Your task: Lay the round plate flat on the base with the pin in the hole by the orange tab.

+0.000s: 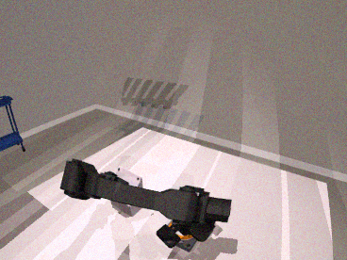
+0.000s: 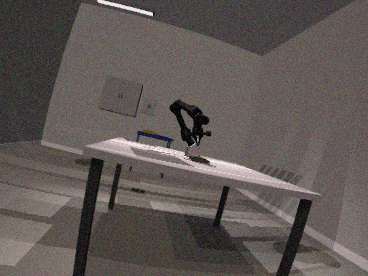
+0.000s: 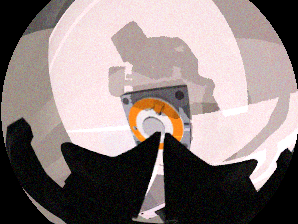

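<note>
The round plate (image 1: 187, 236) (image 3: 177, 120) shows as an orange ring with a white inner ring, over the dark grey square base (image 1: 189, 246) (image 3: 159, 93). A grey round post top (image 3: 152, 125) shows in its middle. My gripper (image 3: 162, 136) is shut with nothing seen between the fingers. In the wrist view its tips overlap the near part of the plate; whether they touch it cannot be told. In the top view the arm and fingers cover much of the plate. The orange tab, the hole and the pin cannot be made out, nor any tilt of the plate.
A pale block (image 1: 129, 175) stands on the white table (image 1: 255, 198) (image 2: 260, 177), behind the arm's long link in the top view. A blue cart (image 1: 10, 140) (image 2: 156, 136) stands on the floor beyond the table. The arm's shadow falls across the table around the base.
</note>
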